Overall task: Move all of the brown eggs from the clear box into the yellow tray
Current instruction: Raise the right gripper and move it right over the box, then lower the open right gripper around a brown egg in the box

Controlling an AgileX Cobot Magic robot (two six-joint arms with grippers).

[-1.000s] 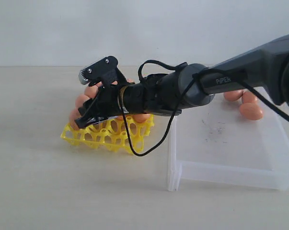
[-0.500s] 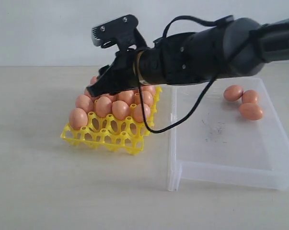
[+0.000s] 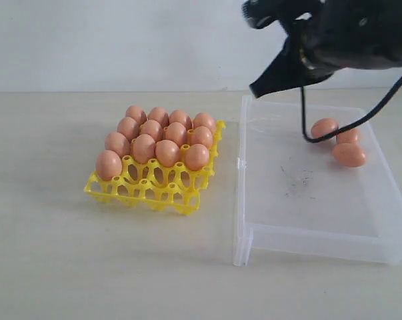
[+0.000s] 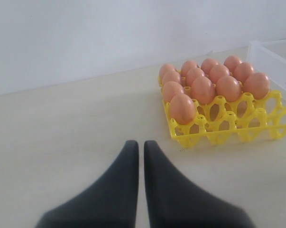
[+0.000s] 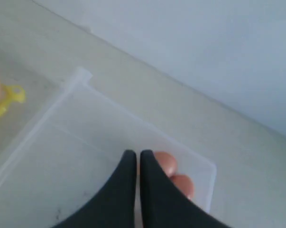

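I see a pale beige surface (image 3: 61, 267) carrying two things directly: the yellow tray (image 3: 142, 191) and, just beside it toward the right arm's side, the clear box (image 3: 321, 241).

The eggs (image 3: 155, 143) have smooth orange-brown shells with a soft satin sheen. The tray (image 3: 162, 193) is bright yellow plastic, slightly glossy along its lattice. The box (image 3: 307, 235) is translucent clear plastic, cloudy at its walls, with dark smudges on its smooth floor. The table (image 3: 87, 267) is a pale beige surface, matt and even. The wall (image 3: 121, 40) on the far side is plain, matt off-white. The left gripper (image 4: 139, 142) and the right gripper (image 5: 135, 153) are smooth, matt black, plastic by the look. A thin black cable (image 3: 302, 113) looks smooth and rubbery.
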